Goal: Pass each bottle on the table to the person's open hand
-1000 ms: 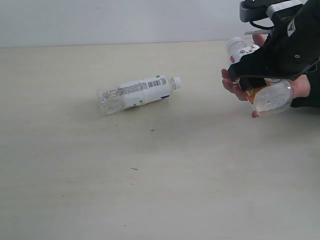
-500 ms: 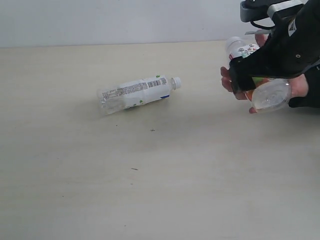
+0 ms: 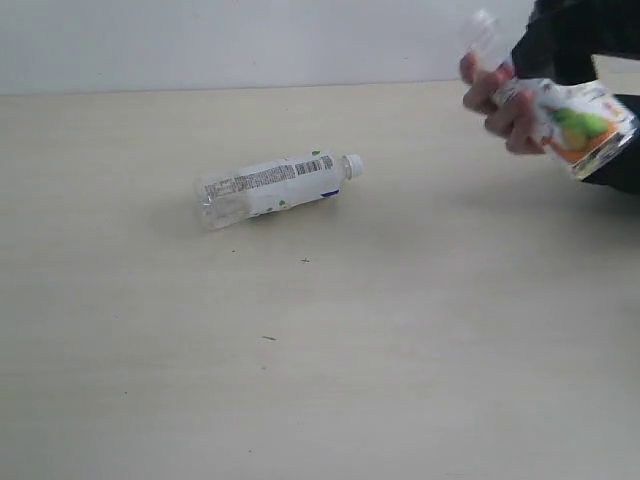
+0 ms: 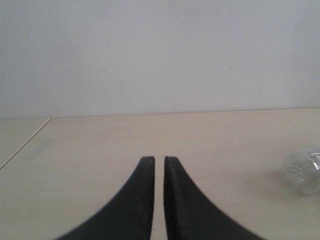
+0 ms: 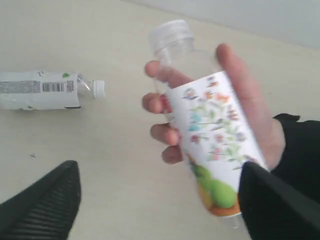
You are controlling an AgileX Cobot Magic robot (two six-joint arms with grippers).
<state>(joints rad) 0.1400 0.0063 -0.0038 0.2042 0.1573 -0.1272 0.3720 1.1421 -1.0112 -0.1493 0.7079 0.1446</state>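
The short fruit-picture bottle [image 3: 570,122] is held in the person's hand [image 3: 493,97] above the table's [image 3: 300,380] far right, fingers wrapped round it. In the right wrist view the same bottle [image 5: 215,150] and hand [image 5: 250,110] fill the middle, and my right gripper [image 5: 160,200] is open wide, its fingers [image 5: 45,200] apart from the bottle. The white-label bottle [image 3: 275,186] lies on its side mid-table, cap to the right. My left gripper [image 4: 159,161] hangs shut and empty over the table, with that bottle's clear base [image 4: 303,171] off to one side. The peach and lime bottles are out of view.
A pale wall [image 3: 250,40] runs behind the table's far edge. A black sleeve [image 5: 295,150] covers the person's wrist. A dark shape [image 3: 575,30] sits at the exterior view's top right corner. Tiny dark specks [image 3: 304,260] dot the tabletop.
My right gripper has let go of the fruit-picture bottle and moved up to the top right corner of the exterior view. The person's hand has closed round the bottle and lifted it up and to the right.
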